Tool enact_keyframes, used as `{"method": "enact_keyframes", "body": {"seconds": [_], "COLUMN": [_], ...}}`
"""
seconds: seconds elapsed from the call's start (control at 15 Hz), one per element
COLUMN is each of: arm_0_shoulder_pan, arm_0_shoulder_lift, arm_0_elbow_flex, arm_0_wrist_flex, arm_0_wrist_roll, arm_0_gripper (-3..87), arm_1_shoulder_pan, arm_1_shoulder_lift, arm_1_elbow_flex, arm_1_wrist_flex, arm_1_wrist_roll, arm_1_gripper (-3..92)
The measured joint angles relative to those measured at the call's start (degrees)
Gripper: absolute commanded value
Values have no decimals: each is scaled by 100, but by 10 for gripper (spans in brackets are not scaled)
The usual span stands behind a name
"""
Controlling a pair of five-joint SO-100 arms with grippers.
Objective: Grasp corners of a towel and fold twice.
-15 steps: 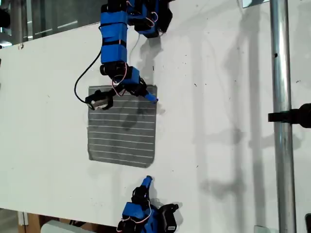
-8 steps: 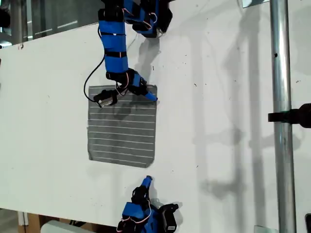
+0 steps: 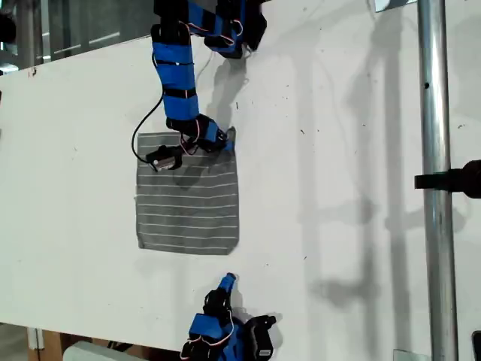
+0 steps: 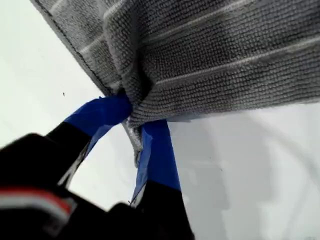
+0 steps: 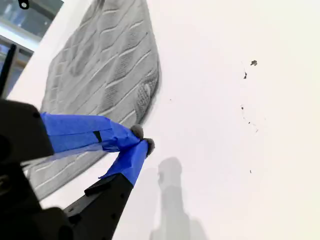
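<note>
The grey towel with thin white stripes lies flat on the white table. My first gripper is shut on the towel's far corner at the exterior view's right. In the first wrist view the blue-taped fingers pinch bunched fabric of the towel at my first gripper. My second gripper rests shut and holds nothing, just off the towel's near edge. Its own view shows my second gripper with its tips together and the towel beyond it.
A metal pole with a black clamp runs down the exterior view's right. A black cable loops from the first arm over the table near the towel's far edge.
My first gripper has shifted slightly toward the exterior view's left and closed on the far corner, bunching it and drawing that edge inward. The second arm has not moved.
</note>
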Motion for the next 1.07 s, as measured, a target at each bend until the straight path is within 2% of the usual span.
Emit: {"method": "enact_keyframes", "body": {"seconds": [0.27, 0.4, 0.53, 0.6, 0.67, 0.73, 0.8, 0.93, 1.07], "arm_0_shoulder_pan": [-35, -26, -35, -97, -237, -422, -633, -756, -800], "arm_0_shoulder_lift": [-132, -1318, -3841, -5150, -6196, -7084, -7752, -8728, -9193], "arm_0_elbow_flex": [-193, -1134, -3111, -4280, -5353, -6187, -6732, -7242, -7409], "arm_0_wrist_flex": [-132, -334, -149, 141, 422, 703, 879, 976, 896], "arm_0_wrist_roll": [-220, -149, 563, 1125, 1784, 2443, 3190, 4166, 4491], "arm_0_gripper": [-28, -28, -27, -27, 10, 221, 295, 282, 290], "arm_1_shoulder_pan": [-53, -88, -88, -88, -114, -114, -114, -123, -141], "arm_1_shoulder_lift": [-88, -88, -88, -88, -88, -88, -88, -88, -88], "arm_1_elbow_flex": [-105, -105, -105, -105, -105, -105, -105, -105, -105], "arm_1_wrist_flex": [0, 0, 0, 0, 0, 0, 0, -35, -62], "arm_1_wrist_roll": [-9, -35, -35, -35, -35, -35, -35, -35, -35], "arm_1_gripper": [-2, -2, -2, -2, -2, -2, -2, -2, -2]}}
